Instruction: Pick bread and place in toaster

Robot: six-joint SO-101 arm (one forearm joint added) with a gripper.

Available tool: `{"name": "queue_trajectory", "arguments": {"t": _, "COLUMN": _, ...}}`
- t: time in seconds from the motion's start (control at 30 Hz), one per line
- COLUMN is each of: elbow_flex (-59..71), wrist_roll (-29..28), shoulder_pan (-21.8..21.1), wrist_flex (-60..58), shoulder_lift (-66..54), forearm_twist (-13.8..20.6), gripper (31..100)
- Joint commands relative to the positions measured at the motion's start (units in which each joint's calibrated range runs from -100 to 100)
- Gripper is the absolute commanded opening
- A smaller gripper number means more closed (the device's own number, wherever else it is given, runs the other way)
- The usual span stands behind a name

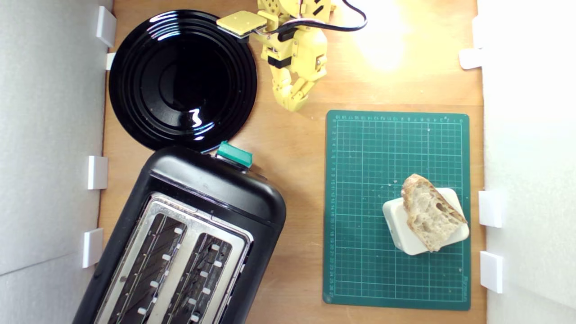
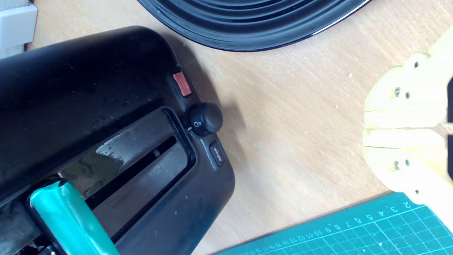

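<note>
Resting on an off-white plastic block (image 1: 407,234) near the green cutting mat's (image 1: 364,180) corner farthest from the arm, the bread (image 1: 431,211) lies untouched, well apart from the gripper (image 1: 293,104). The gripper hangs over bare wood just beyond the mat's opposite corner, so the reach has to run diagonally across the whole mat, toward the exterior view's right and lower edge. In the wrist view the two yellow fingers (image 2: 403,118) sit pressed together with only a thin seam between them, so the gripper is clenched and empty, and would need to spread before it could take the slice. The bread's long axis runs obliquely across the mat's grid, from its narrow crusted end nearest the arm to its broader end overhanging the block. A grasp across the short width therefore looks the more workable one, and that likely calls for some wrist rotation on approach. The toaster (image 1: 189,243) stands off the mat on the side away from the bread, its two slots open upward, with the black plate (image 1: 135,90) beyond it.
</note>
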Motion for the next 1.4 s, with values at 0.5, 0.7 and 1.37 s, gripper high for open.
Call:
{"name": "queue_trajectory", "arguments": {"t": 0.5, "elbow_flex": 0.2, "wrist_roll": -0.2, "shoulder_pan": -0.3, "wrist_flex": 0.1, "shoulder_lift": -1.1, "forearm_twist": 0.2, "gripper": 34.8}}
{"name": "queue_trajectory", "arguments": {"t": 0.7, "elbow_flex": -0.1, "wrist_roll": 0.2, "shoulder_pan": 0.3, "wrist_flex": 0.2, "shoulder_lift": -1.0, "forearm_twist": 1.2, "gripper": 34.8}}
{"name": "queue_trajectory", "arguments": {"t": 1.37, "elbow_flex": -5.1, "wrist_roll": -3.9, "shoulder_pan": 0.2, "wrist_flex": -31.3, "shoulder_lift": 24.5, "forearm_twist": -0.3, "gripper": 35.5}}
